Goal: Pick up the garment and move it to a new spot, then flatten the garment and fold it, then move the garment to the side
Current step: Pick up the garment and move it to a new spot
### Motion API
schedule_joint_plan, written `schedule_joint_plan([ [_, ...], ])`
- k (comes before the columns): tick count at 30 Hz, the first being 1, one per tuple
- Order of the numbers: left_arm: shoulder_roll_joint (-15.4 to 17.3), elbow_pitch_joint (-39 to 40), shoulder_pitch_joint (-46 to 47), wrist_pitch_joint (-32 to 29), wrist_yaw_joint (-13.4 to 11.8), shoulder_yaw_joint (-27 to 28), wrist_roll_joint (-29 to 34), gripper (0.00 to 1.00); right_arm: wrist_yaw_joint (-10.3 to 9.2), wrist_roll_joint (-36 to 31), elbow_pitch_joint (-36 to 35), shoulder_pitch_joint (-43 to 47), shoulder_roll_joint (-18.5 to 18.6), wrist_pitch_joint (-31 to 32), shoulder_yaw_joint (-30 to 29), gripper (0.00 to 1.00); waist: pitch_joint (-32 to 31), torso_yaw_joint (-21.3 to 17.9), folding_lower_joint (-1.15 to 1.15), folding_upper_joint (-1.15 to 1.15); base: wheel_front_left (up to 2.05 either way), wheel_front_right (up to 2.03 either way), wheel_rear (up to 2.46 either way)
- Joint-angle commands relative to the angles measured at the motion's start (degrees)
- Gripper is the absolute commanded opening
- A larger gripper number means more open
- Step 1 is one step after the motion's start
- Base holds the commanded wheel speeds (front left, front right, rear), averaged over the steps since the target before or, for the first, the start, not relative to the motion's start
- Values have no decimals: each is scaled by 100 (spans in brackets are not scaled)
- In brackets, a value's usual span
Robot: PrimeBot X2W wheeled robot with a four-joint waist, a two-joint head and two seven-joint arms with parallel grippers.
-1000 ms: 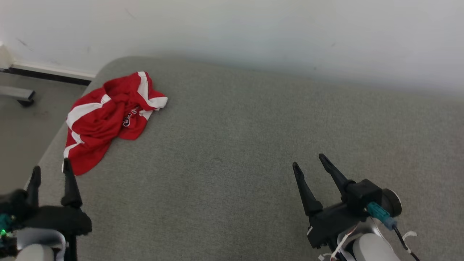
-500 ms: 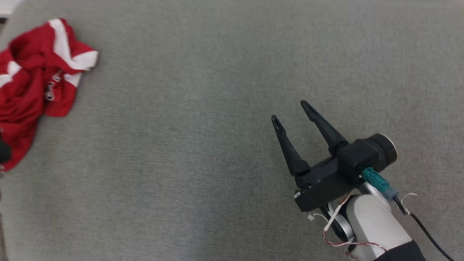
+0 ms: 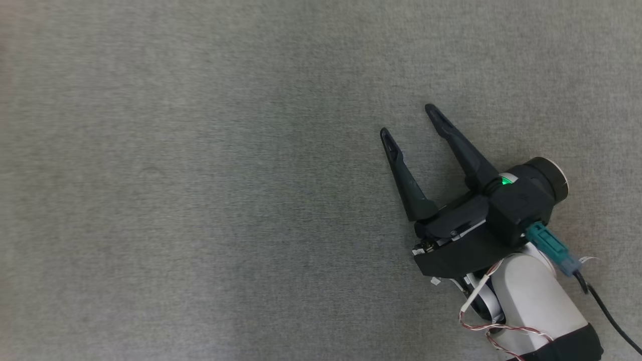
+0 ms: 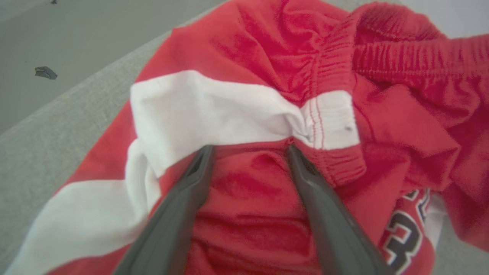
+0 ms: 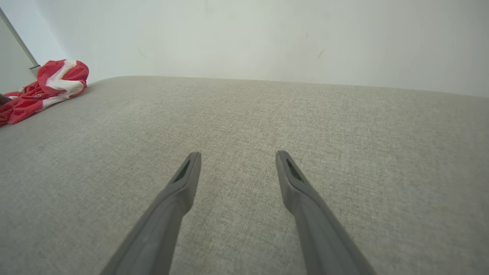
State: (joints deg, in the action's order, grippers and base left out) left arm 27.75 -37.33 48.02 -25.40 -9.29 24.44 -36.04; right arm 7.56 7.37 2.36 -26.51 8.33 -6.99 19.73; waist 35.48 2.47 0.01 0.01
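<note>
- The red-and-white garment (image 4: pixel 267 57) lies crumpled at the far left of the grey upholstered surface (image 3: pixel 200 200), close to its left edge. Its elastic waistband is bunched, and dark-outlined lettering shows on one fold.
- The left gripper (image 4: pixel 248 149) hangs right over it, fingers spread wide and released. Red cloth shows in the gap between them, and the tips are by the white band and the waistband seam. Whether the tips touch the cloth cannot be told.
- The right gripper (image 3: pixel 409 120) is over bare grey fabric on the right, fingers likewise spread and grasping nothing, well apart from the garment.
- A pale wall (image 5: pixel 244 38) stands beyond the surface's far edge.
- Left of the surface is floor (image 4: pixel 76 30) with a small dark scrap (image 4: pixel 46 72) on it.
</note>
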Motion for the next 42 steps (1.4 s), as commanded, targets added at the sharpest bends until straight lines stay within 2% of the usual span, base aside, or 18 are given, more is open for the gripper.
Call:
schedule_joint_plan([
  [1, -16, 2, 24, -108, -39, 6, -107, 100, -16, -29, 35, 45, 44, 38, -36, 100, 298, -247, -1, -1, 0, 0, 0],
  [5, -269, -98, -300, -674, -157, -48, -220, 100, -16, 0, 16, 112, 49, 61, -143, 100, 250, -223, -1, -1, 0, 0, 0],
  [6, -320, -83, -379, -715, -150, -67, -232, 85, -16, 19, 9, 121, 30, 50, -148, 100, 218, -221, -1, -1, 0, 0, 0],
  [7, -362, -59, -431, -709, -131, -65, -254, 0, -16, 33, 12, 128, 17, 52, -142, 100, 179, -218, -1, -1, 0, 0, 0],
  [11, -373, 16, -661, -435, 25, 12, -285, 0, -16, 89, 62, 158, -40, -16, -113, 100, -75, -217, -1, -1, 0, 0, 0],
  [13, -316, 59, -708, -337, 191, 51, -345, 0, -16, 140, 115, 173, -88, -68, -113, 100, -260, -227, -1, -1, 0, 0, 0],
  [14, -194, 116, -681, -289, 378, 66, -389, 0, -16, 169, 191, 224, -128, -126, -118, 100, -475, -241, -1, -1, 0, 0, 0],
  [16, -69, 199, -654, -238, 524, 78, -425, 0, -16, 198, 298, 265, -165, -191, -132, 100, -721, -259, -1, -1, 0, 0, 0],
  [20, 117, 404, -523, -281, 806, -25, -421, 0, -16, 307, 541, 396, -255, -308, -125, 100, -1223, -319, -1, -1, 0, 0, 0],
  [26, 64, 929, -302, -561, 1100, -374, -463, 0, -17, 478, 940, 619, -368, -433, -35, 100, -2059, -498, -1, -1, 0, 0, 0],
  [32, -270, 1614, -242, -952, 1129, -914, -350, 0, -17, 570, 1215, 831, -424, -502, -38, 100, -2724, -713, -1, -1, 0, 0, 0],
  [42, -1491, 3197, -473, -1716, 969, -2096, -493, 0, -17, 627, 1329, 1126, -494, -489, -61, 100, -3375, -1253, -1, -1, 0, 0, 0],
])
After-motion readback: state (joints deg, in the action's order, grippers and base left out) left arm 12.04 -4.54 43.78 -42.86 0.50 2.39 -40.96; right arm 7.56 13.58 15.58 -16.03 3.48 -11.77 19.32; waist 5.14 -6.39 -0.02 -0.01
